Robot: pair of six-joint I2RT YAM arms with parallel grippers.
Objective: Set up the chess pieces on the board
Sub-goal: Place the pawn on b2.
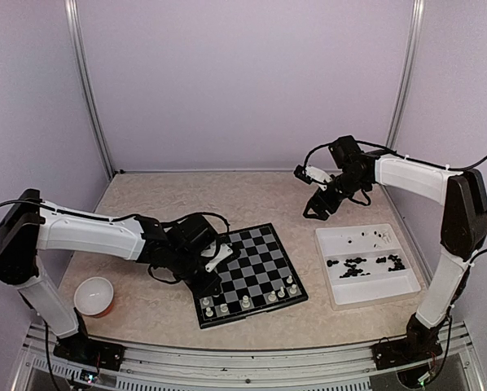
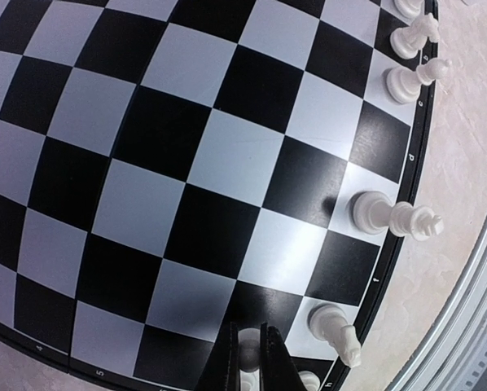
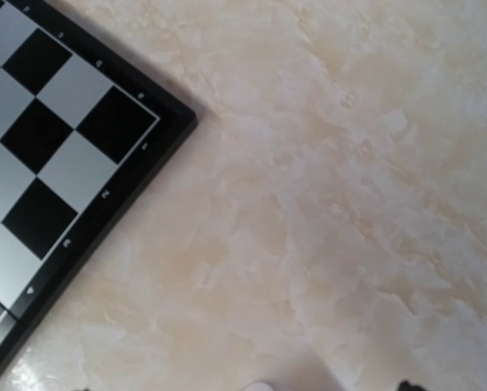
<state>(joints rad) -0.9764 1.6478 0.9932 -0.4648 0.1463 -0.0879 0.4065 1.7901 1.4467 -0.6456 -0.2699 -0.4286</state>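
Note:
The board (image 1: pixel 256 252) lies in the middle of the table, and one of its corners shows in the right wrist view (image 3: pixel 56 163). Several white chess pieces (image 1: pixel 246 301) stand along its near edge, among them a knight (image 2: pixel 337 330) and a tall piece (image 2: pixel 390 216). My left gripper (image 1: pixel 207 283) hangs low over the board's near left corner. It is shut on a small white piece (image 2: pixel 250 358) above a dark square. My right gripper (image 1: pixel 317 205) hovers over bare table between board and tray, open and empty. Only a dark fingertip (image 3: pixel 405 385) of it shows at the frame's bottom edge.
A white tray (image 1: pixel 329 244) at the right holds several black pieces (image 1: pixel 361 265). A white bowl (image 1: pixel 94 296) sits near the left arm's base. Metal frame posts and purple walls close in the table.

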